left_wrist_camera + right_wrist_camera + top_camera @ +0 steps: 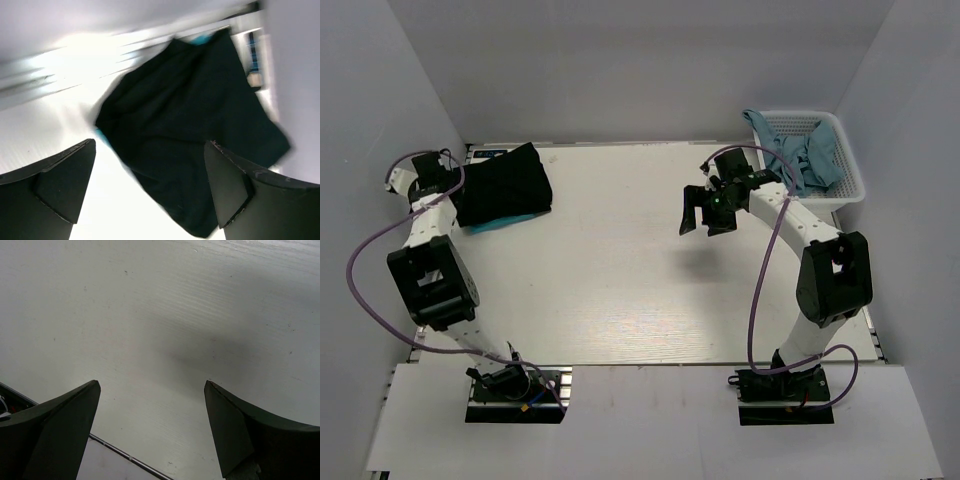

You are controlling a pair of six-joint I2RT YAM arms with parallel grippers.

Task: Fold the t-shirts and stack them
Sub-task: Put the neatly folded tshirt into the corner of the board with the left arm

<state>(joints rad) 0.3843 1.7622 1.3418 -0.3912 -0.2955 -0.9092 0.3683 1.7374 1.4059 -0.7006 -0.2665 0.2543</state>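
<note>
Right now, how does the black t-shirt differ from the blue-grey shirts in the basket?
The black t-shirt lies folded on the table, far left; the blue-grey shirts sit crumpled in the white basket, far right. The black t-shirt is dark, the blue-grey shirts pale. Neither is held.

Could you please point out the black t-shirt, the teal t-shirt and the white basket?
black t-shirt [505, 183], top view, its middle
teal t-shirt [488, 226], top view, edge showing below the black one
white basket [848, 165], top view, right wall

I'm seeing 1 white mesh basket [849, 160] sitting at the far right corner of the white table [620, 265].
</note>
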